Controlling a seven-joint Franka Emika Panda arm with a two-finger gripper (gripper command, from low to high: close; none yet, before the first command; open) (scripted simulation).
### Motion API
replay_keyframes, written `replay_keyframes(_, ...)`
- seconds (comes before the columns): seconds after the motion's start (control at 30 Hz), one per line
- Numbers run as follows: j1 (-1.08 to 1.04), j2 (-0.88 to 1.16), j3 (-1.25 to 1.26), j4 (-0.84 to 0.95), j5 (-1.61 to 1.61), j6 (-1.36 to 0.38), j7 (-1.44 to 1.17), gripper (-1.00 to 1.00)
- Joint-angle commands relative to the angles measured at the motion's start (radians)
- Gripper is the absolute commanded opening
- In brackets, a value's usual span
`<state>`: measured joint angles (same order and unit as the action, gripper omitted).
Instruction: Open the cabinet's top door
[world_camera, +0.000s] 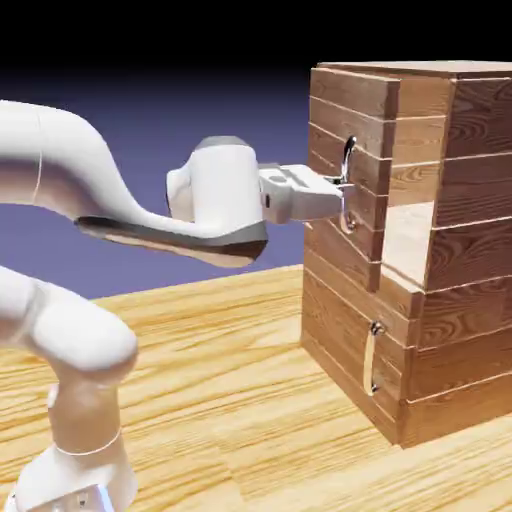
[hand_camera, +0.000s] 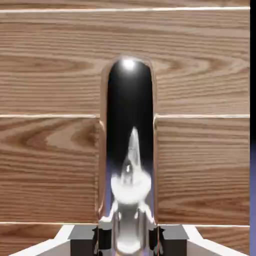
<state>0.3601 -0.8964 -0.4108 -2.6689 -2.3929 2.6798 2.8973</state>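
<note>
The cabinet (world_camera: 460, 330) of reddish-brown planks stands on the exterior view's right. Its top door (world_camera: 345, 110) sits a little out from the body, with a gap behind it showing pale wood inside. My gripper (world_camera: 340, 195) reaches in level and is shut on the top door's curved silver handle (world_camera: 348, 160), low on the bar. In the hand view the handle (hand_camera: 129, 125) fills the middle, large and shiny, in front of the door planks (hand_camera: 50, 75). It runs down between my gripper's (hand_camera: 129, 240) grey fingertips (hand_camera: 85, 235), which press on it from both sides.
Below the top door is a shorter door (world_camera: 340, 330) with a small pale handle (world_camera: 372, 357), lying flush with the cabinet. The cabinet rests on a light wooden table (world_camera: 220, 400). My white arm (world_camera: 60, 170) comes in from the left.
</note>
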Motion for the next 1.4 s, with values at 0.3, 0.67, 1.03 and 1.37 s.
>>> replay_keyframes(0.3, -0.321, -0.113, 0.353, -0.115, 0.313, 0.024, -0.042, -1.00)
replay_keyframes(0.67, -0.339, -0.307, 0.585, -0.235, 0.792, -0.143, -0.306, -1.00)
replay_keyframes(1.03, -0.226, -0.372, 0.924, -0.214, 1.263, -0.538, -0.452, -1.00)
replay_keyframes(1.37, -0.410, -0.480, 1.213, -0.130, 1.632, -0.606, -0.595, -1.00)
